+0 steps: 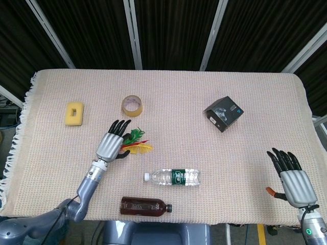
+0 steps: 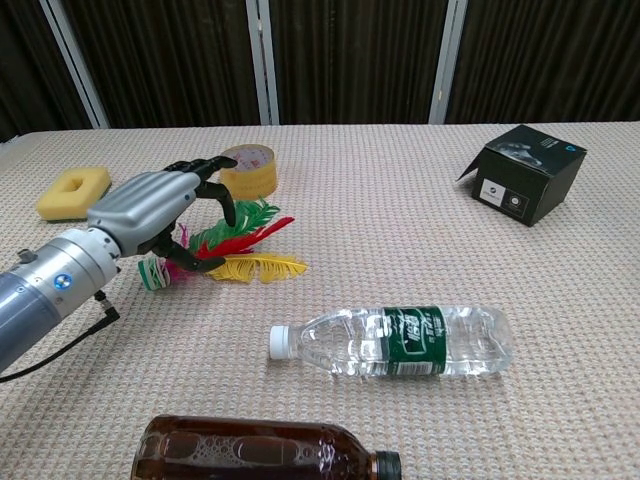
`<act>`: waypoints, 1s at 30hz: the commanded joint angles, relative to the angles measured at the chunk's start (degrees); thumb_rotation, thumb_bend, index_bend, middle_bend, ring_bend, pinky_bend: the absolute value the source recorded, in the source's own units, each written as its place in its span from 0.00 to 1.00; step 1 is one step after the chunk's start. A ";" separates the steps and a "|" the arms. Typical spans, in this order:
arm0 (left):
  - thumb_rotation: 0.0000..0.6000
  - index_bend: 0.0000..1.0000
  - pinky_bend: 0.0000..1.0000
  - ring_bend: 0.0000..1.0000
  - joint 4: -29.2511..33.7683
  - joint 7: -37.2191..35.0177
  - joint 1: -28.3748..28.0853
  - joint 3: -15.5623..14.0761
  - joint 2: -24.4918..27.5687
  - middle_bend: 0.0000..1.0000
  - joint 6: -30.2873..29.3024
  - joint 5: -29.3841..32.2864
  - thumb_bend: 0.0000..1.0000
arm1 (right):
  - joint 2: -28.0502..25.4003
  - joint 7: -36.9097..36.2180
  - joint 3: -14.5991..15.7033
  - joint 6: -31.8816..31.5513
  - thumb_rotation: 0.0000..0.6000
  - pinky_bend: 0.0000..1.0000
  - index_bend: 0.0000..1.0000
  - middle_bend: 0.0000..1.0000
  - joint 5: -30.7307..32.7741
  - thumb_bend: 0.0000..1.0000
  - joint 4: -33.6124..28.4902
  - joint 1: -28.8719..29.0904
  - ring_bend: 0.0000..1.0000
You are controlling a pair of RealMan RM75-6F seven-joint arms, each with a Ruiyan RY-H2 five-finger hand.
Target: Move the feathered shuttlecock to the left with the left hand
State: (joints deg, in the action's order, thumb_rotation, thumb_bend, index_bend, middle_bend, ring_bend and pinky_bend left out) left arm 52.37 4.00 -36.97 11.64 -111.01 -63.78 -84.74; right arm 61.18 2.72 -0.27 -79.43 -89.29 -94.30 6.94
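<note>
The feathered shuttlecock (image 1: 138, 146) (image 2: 247, 249) lies on the cloth left of centre, its green, red and yellow feathers pointing right. My left hand (image 1: 111, 143) (image 2: 150, 212) hovers over its white base end (image 2: 152, 273), fingers apart and curved down, thumb close to the pink feathers; no grip shows. In the head view the hand covers the base. My right hand (image 1: 294, 181) rests open near the front right edge, far from the shuttlecock, and is absent from the chest view.
A tape roll (image 1: 132, 105) (image 2: 247, 169) sits just behind the shuttlecock, a yellow sponge (image 1: 74, 113) (image 2: 74, 192) to the far left. A water bottle (image 1: 172, 177) (image 2: 398, 341) and a brown bottle (image 1: 145, 205) (image 2: 260, 452) lie in front. A black box (image 1: 224, 113) (image 2: 524, 172) stands at the right.
</note>
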 commanded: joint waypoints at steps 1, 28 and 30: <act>1.00 0.42 0.00 0.00 -2.77 -1.55 -2.30 0.99 -2.26 0.00 1.61 0.95 0.23 | -0.43 -0.72 0.23 0.24 1.00 0.00 0.00 0.00 -0.28 0.10 -0.01 0.11 0.00; 1.00 0.79 0.00 0.00 -1.78 -10.73 3.65 -5.74 3.00 0.03 -17.88 -5.04 0.49 | -0.63 -0.78 0.58 -2.09 1.00 0.00 0.00 0.00 -0.84 0.10 0.10 -1.13 0.00; 1.00 0.78 0.00 0.00 0.42 -9.90 6.36 -7.36 6.60 0.02 -20.85 -5.96 0.48 | -0.70 -0.58 0.75 -2.42 1.00 0.00 0.00 0.00 -1.32 0.10 -0.26 -1.26 0.00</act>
State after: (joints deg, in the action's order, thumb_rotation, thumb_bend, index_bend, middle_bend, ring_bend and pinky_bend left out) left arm 48.89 -5.87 -34.53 6.85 -109.15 -81.01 -88.97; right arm 60.52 2.06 0.39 -81.73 -90.43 -94.41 5.76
